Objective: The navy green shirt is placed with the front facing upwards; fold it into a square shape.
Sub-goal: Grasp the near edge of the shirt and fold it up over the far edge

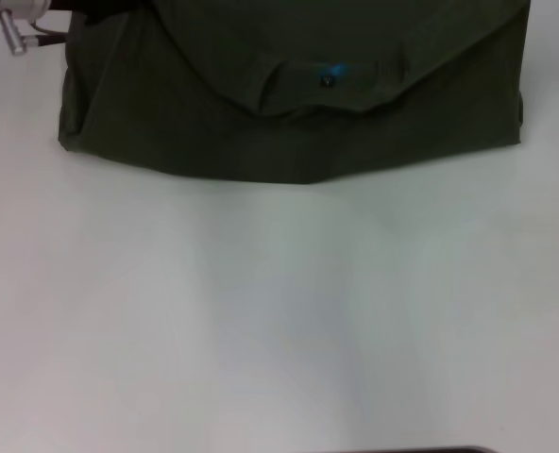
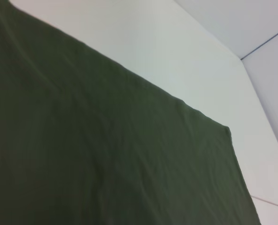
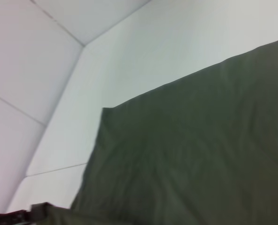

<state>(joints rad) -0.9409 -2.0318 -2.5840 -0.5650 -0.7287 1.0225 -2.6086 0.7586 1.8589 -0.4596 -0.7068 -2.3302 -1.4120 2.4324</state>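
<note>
The navy green shirt (image 1: 289, 113) lies at the far edge of the white table in the head view, folded, with plain green cloth on top. Its neck opening with the small blue and black label (image 1: 331, 77) faces up near the middle. The "FREE!" lettering is hidden. A silver part of my left arm with a black cable (image 1: 10, 36) shows at the shirt's far left corner. The left wrist view shows flat green cloth (image 2: 106, 154) with one corner. The right wrist view shows green cloth (image 3: 200, 150) with another corner. My right gripper is out of view.
The white table (image 1: 279, 311) stretches from the shirt's near edge to the front. A dark strip (image 1: 412, 450) shows at the table's front edge. A small dark part (image 3: 17, 218) sits at the edge of the right wrist view; I cannot tell what it is.
</note>
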